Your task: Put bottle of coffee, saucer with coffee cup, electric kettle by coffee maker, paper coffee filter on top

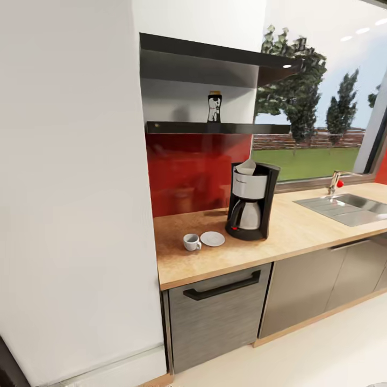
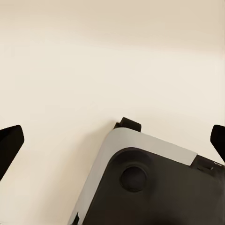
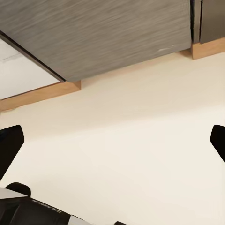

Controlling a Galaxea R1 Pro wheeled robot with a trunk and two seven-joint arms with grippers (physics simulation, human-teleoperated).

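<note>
Head view: coffee maker with filter on top, cup beside saucer near table's left end, bottle on shelf; left tool and right tool spread, empty over floor; next: approach, fetch bottle.

The tabletop lay bare between the coffee maker and the sink — room to pass. The cup and saucer crowded the left corner, hemmed by the white wall. On the shelf, the bottle stood under the upper board — low clearance.
</note>
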